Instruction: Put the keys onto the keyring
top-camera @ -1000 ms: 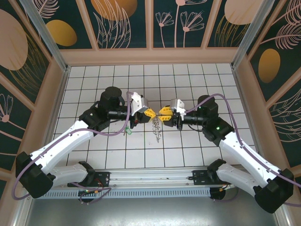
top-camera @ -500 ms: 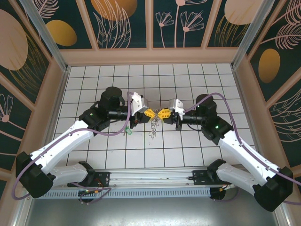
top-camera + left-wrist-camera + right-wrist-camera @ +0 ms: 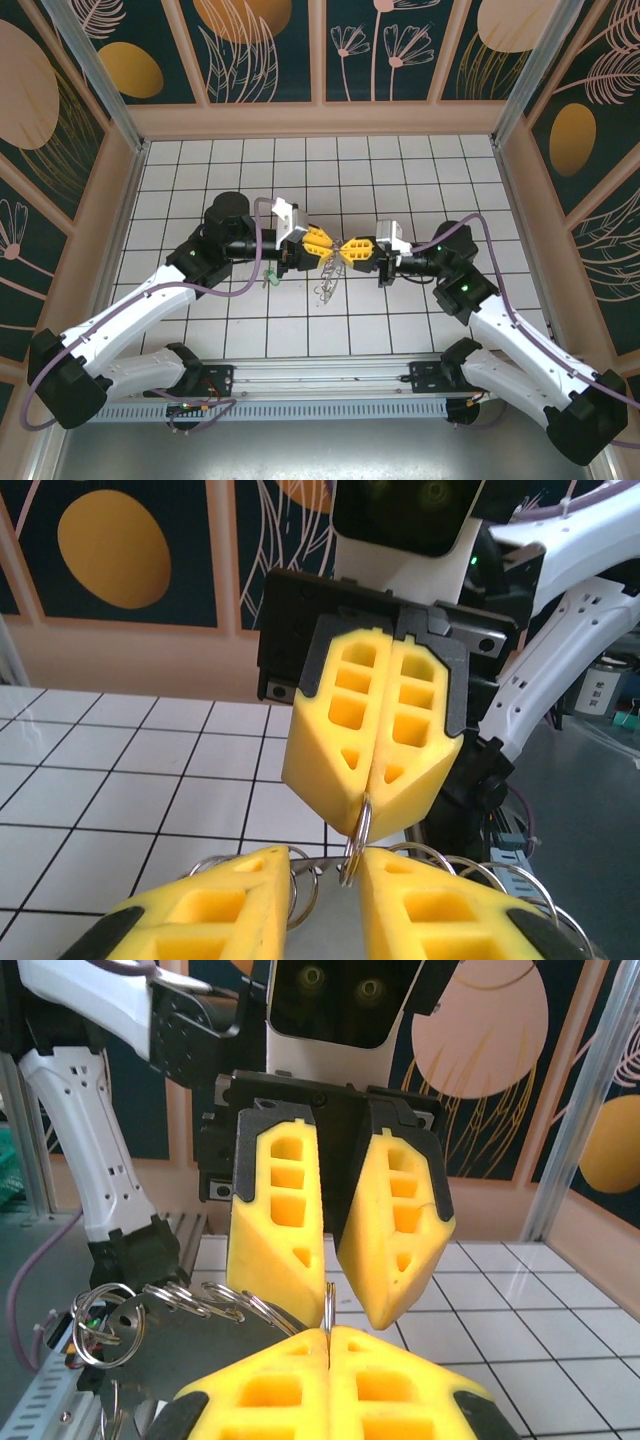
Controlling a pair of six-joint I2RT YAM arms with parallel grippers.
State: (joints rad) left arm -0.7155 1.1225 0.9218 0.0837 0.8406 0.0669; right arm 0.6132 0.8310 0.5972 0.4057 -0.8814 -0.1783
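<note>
The keyring is a chain of linked silvery split rings. Its end ring stands on edge between the two grippers, above the middle of the tiled floor. The rest of the chain trails from that ring. In the top view it dangles just below the point where the grippers meet. In the left wrist view further rings fan out behind and beside the left fingers.

The keys show as a small bright green piece on the floor. It lies near the wrist end of the left arm, apart from the chain and to its left in the top view. Finer detail of the keys cannot be resolved.

The right gripper is clenched. Its yellow fingers press flat together and pinch the end ring at the tips. In the right wrist view the ring's thin edge rises from the seam between the two closed fingers.

The left gripper is released. Its yellow fingers stand parted with a clear gap. The pinched ring sits in that gap, close to one finger; contact with that finger cannot be determined.

The grippers point at each other tip to tip, roughly level, with the arms reaching in from either side. Dark patterned panels in pale frames enclose the floor on three sides
</note>
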